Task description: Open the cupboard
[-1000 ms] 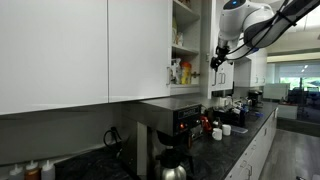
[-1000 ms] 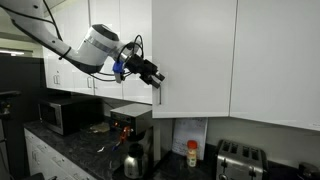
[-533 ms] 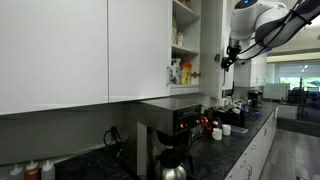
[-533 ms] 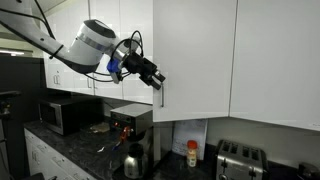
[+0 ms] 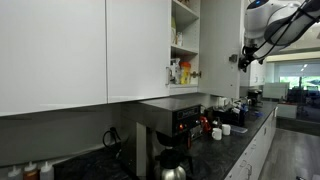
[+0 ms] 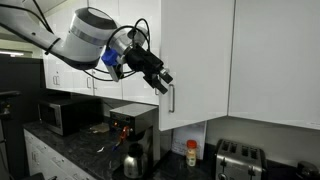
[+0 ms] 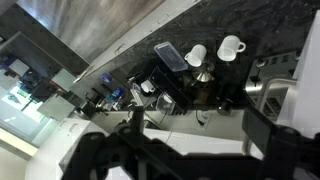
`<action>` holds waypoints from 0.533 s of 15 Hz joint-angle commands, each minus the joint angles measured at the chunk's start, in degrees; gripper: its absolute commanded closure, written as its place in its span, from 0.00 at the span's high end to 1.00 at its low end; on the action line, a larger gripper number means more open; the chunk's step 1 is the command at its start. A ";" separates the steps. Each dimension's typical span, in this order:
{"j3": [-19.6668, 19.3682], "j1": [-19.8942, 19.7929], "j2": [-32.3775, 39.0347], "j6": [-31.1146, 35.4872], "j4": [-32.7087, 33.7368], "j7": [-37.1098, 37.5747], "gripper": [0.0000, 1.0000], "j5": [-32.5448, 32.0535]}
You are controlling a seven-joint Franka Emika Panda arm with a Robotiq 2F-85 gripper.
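The cupboard stands open in an exterior view, showing white shelves with small yellow and orange containers. Its door is swung out wide. From the other side I see the door's flat white front with the slim silver bar handle at its lower edge. My gripper is at the top of that handle, and also shows at the door's edge. In the wrist view the two fingers stand wide apart with the white door edge off to the right.
Closed white doors flank the cupboard. Below lies a dark counter with a coffee machine, mugs, a toaster, a kettle and a microwave.
The door has swung further open with my gripper at its handle. The arm has moved outward along the door's arc.
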 commanded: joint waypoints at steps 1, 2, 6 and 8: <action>-0.65 1.09 0.66 -3.69 1.42 -14.26 1.00 10.38; -1.79 3.24 -0.19 -5.67 1.09 -18.24 1.00 12.74; 0.51 3.38 -1.54 -10.09 1.05 -35.15 1.00 24.92; 1.62 3.36 -2.05 -13.23 1.53 -41.25 1.00 28.44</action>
